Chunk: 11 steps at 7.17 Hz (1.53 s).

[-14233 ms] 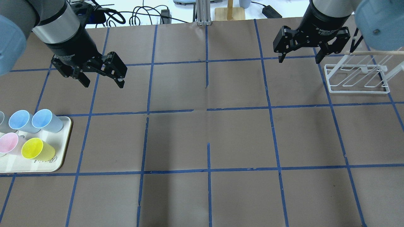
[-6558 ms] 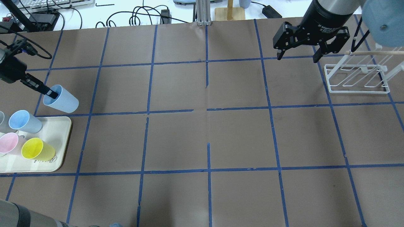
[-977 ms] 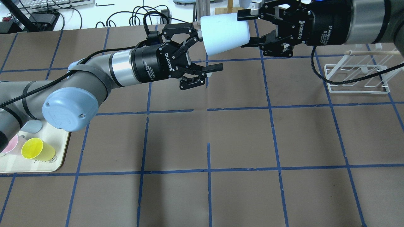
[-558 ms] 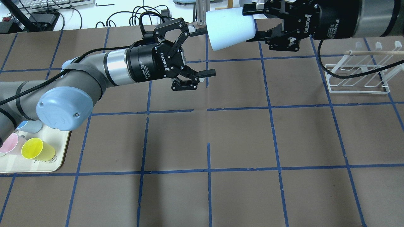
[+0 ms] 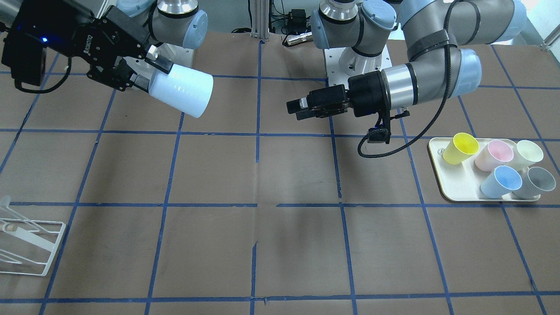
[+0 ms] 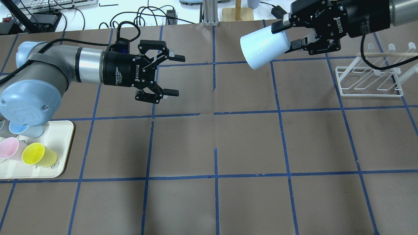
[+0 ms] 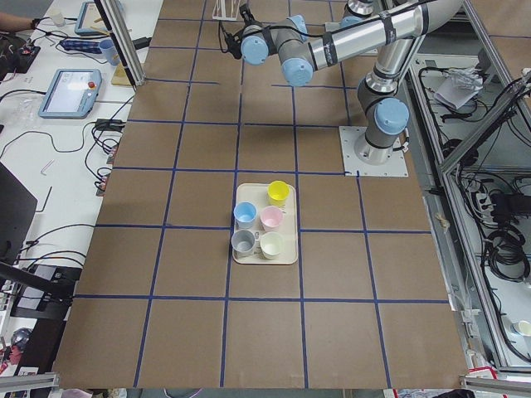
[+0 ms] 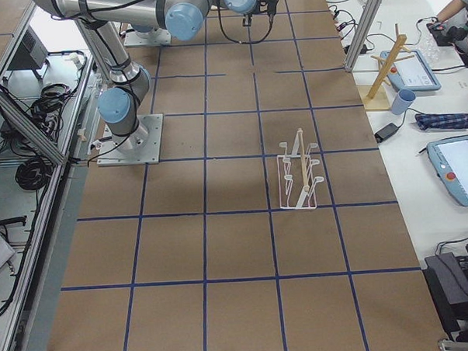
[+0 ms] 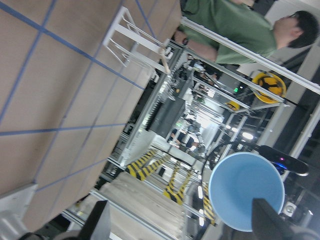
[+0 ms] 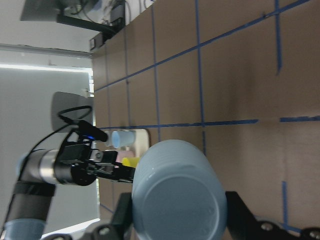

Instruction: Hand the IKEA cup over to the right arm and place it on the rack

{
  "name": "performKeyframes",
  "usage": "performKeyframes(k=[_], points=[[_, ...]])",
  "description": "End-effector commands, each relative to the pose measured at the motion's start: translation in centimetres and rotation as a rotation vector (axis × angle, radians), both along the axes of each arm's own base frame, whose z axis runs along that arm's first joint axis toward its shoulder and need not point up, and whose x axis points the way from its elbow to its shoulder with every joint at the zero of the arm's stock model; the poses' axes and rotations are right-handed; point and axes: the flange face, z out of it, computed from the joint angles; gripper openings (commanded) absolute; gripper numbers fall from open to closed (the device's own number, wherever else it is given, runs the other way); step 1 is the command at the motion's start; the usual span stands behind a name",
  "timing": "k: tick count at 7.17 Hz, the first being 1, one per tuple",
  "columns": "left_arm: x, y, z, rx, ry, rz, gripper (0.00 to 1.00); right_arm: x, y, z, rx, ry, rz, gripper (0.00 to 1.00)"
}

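Note:
My right gripper (image 6: 287,36) is shut on the narrow base of the pale blue IKEA cup (image 6: 264,47) and holds it sideways in the air, mouth towards the table's middle and tilted a little down. The front-facing view shows the same cup (image 5: 181,94) and gripper (image 5: 151,72). The right wrist view shows the cup's base (image 10: 177,197) between the fingers. My left gripper (image 6: 179,75) is open and empty, well to the left of the cup. The white wire rack (image 6: 370,78) stands on the table to the right of the cup.
A cream tray (image 6: 62,143) at the near left holds a yellow cup (image 6: 36,154), a pink cup (image 6: 8,148), a blue cup (image 6: 19,128) and others. A wooden dowel (image 6: 388,54) crosses above the rack. Cables lie beyond the table's far edge.
My left gripper has drawn back to the left, open, away from the cup. My right gripper has carried the cup to the right and tilted its mouth down.

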Motion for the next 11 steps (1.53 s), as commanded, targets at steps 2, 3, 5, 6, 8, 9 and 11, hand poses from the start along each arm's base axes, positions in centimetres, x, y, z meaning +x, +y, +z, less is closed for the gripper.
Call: performKeyframes(k=[2,3,5,6,8,9,11], points=[[5.5,-1.4,3.0,-0.041,-0.597,-0.098,1.00,-5.4,-3.6,-3.1,0.005,0.522,-0.012,0.43],[6.3,-1.4,3.7,-0.044,-0.718,-0.129,1.00,-7.3,-4.8,-4.2,0.000,0.693,-0.005,0.43],[7.7,-0.6,4.2,-0.109,-0.914,-0.279,1.00,-11.0,-5.7,-4.5,-0.033,0.930,0.014,0.39],[7.5,0.1,5.0,-0.110,-1.000,-0.308,1.00,-12.5,-6.4,-5.2,-0.034,0.939,0.006,0.36],[4.1,1.2,5.5,-0.135,-1.119,-0.420,1.00,-17.9,-8.0,-8.2,-0.007,0.942,-0.004,0.35],[2.1,1.3,6.6,-0.176,-1.134,-0.444,1.00,-20.6,-8.0,-8.7,-0.011,0.939,0.006,0.35],[1.8,0.5,8.0,-0.168,-1.083,-0.459,1.00,-22.3,-8.8,-10.5,-0.016,0.940,0.028,0.35]])
